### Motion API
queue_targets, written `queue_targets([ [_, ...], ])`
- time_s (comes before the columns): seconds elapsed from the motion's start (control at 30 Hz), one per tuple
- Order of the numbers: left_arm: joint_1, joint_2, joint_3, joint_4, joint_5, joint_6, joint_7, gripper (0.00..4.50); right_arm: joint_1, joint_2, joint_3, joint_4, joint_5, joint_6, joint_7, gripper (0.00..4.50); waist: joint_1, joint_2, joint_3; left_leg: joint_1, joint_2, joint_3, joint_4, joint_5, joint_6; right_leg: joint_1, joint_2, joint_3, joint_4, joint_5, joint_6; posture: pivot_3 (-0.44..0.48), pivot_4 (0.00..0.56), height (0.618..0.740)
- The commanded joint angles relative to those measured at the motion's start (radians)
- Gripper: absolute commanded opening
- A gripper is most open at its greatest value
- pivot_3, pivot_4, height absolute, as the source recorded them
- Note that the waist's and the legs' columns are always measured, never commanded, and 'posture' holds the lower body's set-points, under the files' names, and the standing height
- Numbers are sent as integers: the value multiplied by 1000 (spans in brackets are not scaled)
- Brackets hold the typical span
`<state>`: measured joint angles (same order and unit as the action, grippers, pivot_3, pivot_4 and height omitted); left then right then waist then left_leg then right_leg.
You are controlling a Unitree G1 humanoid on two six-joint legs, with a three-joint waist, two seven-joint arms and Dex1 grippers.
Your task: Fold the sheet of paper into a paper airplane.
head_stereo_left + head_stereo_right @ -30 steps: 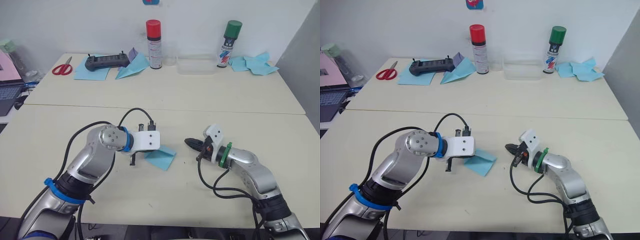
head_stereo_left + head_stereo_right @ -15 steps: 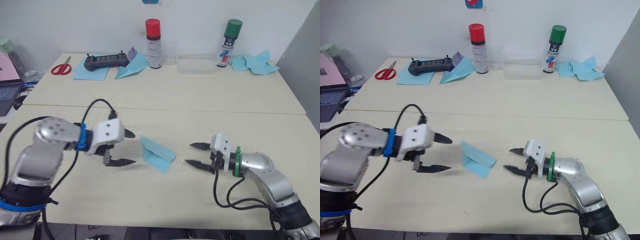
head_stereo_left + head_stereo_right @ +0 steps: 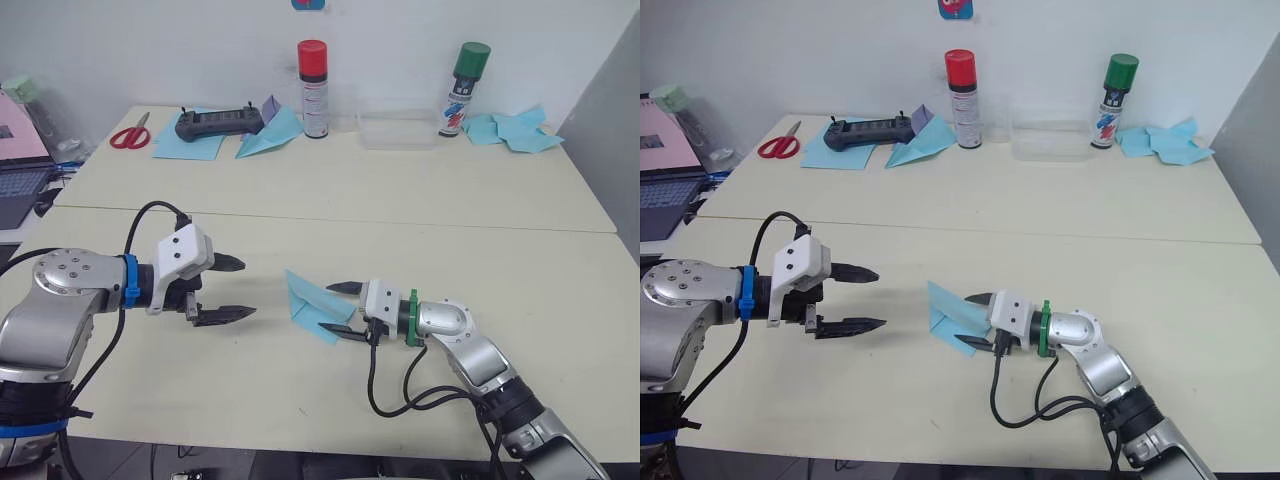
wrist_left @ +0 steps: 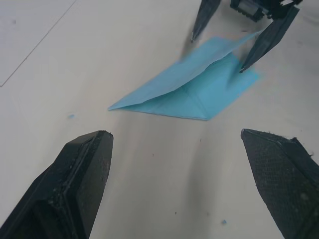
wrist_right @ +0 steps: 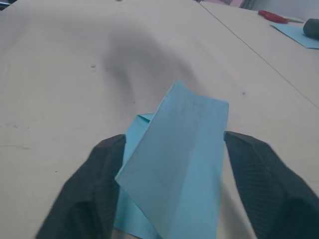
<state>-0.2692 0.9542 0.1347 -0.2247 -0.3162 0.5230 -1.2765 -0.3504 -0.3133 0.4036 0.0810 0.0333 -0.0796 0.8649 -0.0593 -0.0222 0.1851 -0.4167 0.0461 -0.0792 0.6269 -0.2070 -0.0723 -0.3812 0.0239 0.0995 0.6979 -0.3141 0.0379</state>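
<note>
Mid-fold: right end effector (image 3: pixel 338 307) spread wide, straddling the paper's (image 3: pixel 305 302) raised flap. Left end effector (image 3: pixel 232 289) spread, empty, apart. Next, probably: clamp flap, press crease flat.

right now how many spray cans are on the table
2. A red-capped can stands at the far edge near the middle, beside a blue paper dart. A green-capped can stands farther right, next to a clear tray.

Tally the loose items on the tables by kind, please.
Spray cans: 2 (red cap, green cap)
Scissors: 1
Controller: 1
Clear tray: 1
Folded sheet between the tools: 1
Paper dart: 1
Flat blue sheet: 1
Scrap pile: 1
Total: 9
</note>
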Motion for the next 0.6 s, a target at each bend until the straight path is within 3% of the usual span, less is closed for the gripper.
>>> queue_targets([
  [0.03,0,9,4,-29,-22,-5,22,4500,-25,-3,-12,10,-9,-53,3,1772,2,0,0,0,0,0,0,0,0,0,0,0,0,0,0,0,150,740],
  [0.2,-6,-5,-8,-25,-27,-9,48,4500,2,-65,-42,-22,52,-58,88,67,2,0,0,0,0,0,1,0,0,1,0,0,0,0,0,0,150,740],
  [0.6,-55,-56,-105,-22,-35,-13,78,4500,92,-229,-134,-69,150,-166,232,67,2,0,0,0,0,0,1,0,0,1,0,0,0,-1,1,0,150,740],
])
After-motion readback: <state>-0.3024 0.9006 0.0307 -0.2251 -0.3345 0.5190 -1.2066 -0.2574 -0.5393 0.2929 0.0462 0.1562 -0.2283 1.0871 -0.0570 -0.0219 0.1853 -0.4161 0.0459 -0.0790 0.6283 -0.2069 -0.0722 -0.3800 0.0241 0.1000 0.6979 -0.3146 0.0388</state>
